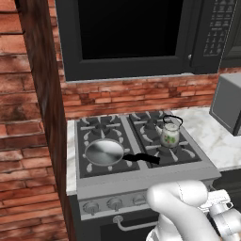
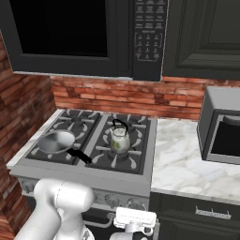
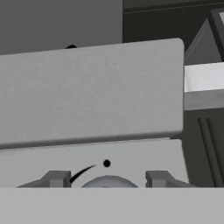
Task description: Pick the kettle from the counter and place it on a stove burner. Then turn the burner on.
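Brick-backed kitchen, stove (image 1: 141, 181) set in marble surface (image 2: 180, 157) | kettle (image 1: 170, 133) already upright on right-hand stove burner (image 1: 162, 146) | gripper (image 3: 106, 178) spread, straddling a front knob (image 3: 108, 181) | step: ignition | next: pinch knob, twist.

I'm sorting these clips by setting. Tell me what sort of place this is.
A rendered home kitchen, by the look of it: a four-burner gas stove with a kettle and a frying pan on it, a microwave above, and a brick backsplash beside a white marble-like counter.
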Robot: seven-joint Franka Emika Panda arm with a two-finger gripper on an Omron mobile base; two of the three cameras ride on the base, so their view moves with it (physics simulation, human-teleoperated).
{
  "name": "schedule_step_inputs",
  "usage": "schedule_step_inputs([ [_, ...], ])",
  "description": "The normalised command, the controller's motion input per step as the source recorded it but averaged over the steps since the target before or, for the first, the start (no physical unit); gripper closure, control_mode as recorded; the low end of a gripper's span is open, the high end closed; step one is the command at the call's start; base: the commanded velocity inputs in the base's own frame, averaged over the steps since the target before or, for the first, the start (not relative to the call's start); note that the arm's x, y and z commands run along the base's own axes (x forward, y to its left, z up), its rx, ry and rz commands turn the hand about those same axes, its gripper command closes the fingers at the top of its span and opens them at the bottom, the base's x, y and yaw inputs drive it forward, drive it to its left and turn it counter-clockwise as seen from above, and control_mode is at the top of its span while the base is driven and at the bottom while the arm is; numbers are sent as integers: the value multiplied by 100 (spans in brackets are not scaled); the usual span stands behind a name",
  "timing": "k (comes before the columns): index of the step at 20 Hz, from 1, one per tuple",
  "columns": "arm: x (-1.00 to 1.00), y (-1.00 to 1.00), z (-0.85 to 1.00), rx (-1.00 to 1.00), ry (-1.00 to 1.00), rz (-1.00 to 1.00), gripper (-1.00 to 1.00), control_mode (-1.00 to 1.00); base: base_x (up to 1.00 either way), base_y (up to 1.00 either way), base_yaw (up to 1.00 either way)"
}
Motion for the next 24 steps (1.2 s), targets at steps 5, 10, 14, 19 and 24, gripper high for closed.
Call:
schedule_step_inputs([
  [5,0,0,0,0,0,0,100,-100,0,0,0],
  [10,0,3,-26,-12,0,6,100,-100,0,0,0],
  [14,0,3,-39,-26,0,13,100,-100,0,0,0],
  [19,0,1,-54,-34,-6,15,100,-100,0,0,0],
  [24,-4,0,-72,-37,-9,14,100,-100,0,0,0],
])
